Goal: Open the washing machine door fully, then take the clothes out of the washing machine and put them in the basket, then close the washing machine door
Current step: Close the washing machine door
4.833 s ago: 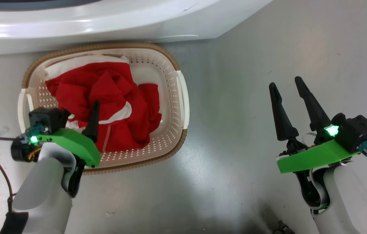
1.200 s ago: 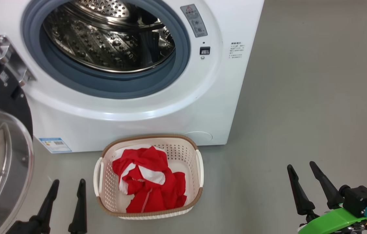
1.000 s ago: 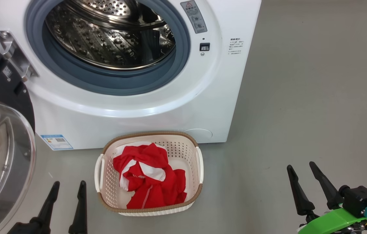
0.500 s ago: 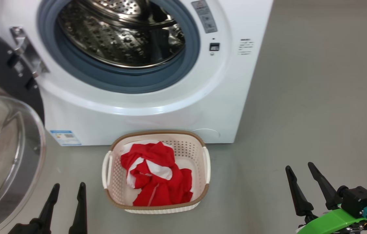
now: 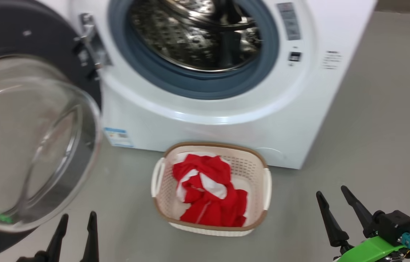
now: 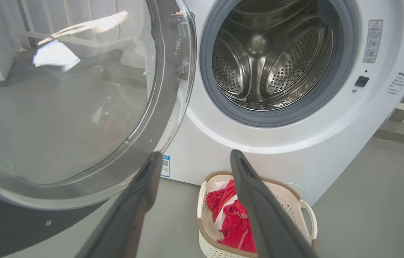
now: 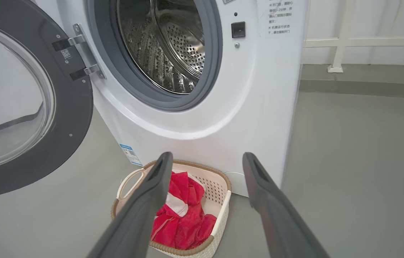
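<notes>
Washing machine (image 5: 219,120) top cut off; head view motion-blurred. Door (image 5: 27,145), left of the machine, runs off frame. Blue label (image 5: 118,137) and print (image 5: 330,60) on the machine unreadable. Basket (image 6: 289,206) before the machine partly behind a finger (image 6: 259,208) of the left gripper (image 6: 195,154) in the left wrist view.

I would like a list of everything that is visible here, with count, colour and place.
washer: one, white, at the back.
door: one, black rim with clear glass, swung open, left of the washer.
basket: one, cream with brown rim, on the floor before the washer.
clothes: one heap, red and white, in the basket.
label: one, blue, low on the washer's front.
left pincer: one, dark, open, empty, lower left.
right pincer: one, dark, open, empty, lower right.
</notes>
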`<state>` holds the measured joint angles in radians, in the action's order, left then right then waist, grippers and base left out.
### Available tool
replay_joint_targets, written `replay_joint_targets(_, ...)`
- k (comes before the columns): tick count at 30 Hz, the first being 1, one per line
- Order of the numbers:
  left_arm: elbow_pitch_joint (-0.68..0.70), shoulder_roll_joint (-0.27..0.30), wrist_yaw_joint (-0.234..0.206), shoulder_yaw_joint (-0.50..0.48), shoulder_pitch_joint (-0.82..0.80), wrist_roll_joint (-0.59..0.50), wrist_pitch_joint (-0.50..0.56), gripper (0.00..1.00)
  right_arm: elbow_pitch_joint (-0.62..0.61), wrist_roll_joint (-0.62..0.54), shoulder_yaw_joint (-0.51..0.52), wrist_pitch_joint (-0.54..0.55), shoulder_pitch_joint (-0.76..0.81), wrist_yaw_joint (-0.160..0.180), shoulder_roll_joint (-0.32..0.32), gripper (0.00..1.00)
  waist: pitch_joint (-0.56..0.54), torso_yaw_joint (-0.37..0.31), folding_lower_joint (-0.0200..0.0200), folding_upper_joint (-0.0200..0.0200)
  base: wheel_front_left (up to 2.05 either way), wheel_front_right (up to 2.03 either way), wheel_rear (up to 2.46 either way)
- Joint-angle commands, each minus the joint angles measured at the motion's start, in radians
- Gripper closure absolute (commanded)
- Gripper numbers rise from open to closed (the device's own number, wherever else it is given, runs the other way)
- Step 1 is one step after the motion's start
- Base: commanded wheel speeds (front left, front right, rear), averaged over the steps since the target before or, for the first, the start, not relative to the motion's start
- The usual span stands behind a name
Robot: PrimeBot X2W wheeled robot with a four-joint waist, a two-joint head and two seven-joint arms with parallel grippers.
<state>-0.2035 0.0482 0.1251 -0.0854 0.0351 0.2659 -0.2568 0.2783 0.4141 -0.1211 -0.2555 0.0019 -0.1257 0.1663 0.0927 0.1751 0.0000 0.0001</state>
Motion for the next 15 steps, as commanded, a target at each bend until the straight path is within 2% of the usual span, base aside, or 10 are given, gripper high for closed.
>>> replay_joint_targets(1, 0.016, 0.006, 0.006, -0.037, 0.0, 0.006, -0.005, 0.0, -0.016, 0.005, -0.033, -0.006, -0.027, -0.005, 0.023, 0.0, -0.015, 0.088, 0.0, -0.0001, 0.0, 0.0, 0.0)
replay_joint_targets(9, -0.002, 0.003, 0.005, -0.033, 0.019, 0.022, -0.005, 0.0, 0.0, 0.015, -0.08, -0.006, -0.042, -0.005, 0.038, 0.0, -0.036, 0.206, 0.0, -0.0001, 0.0, 0.0, 0.0)
replay_joint_targets(15, -0.002, 0.002, -0.012, -0.023, 0.037, 0.048, -0.005, 0.0, 0.014, 0.024, -0.121, -0.006, -0.054, -0.005, 0.04, 0.0, -0.054, 0.291, 0.0, -0.0001, 0.0, 0.0, 0.0)
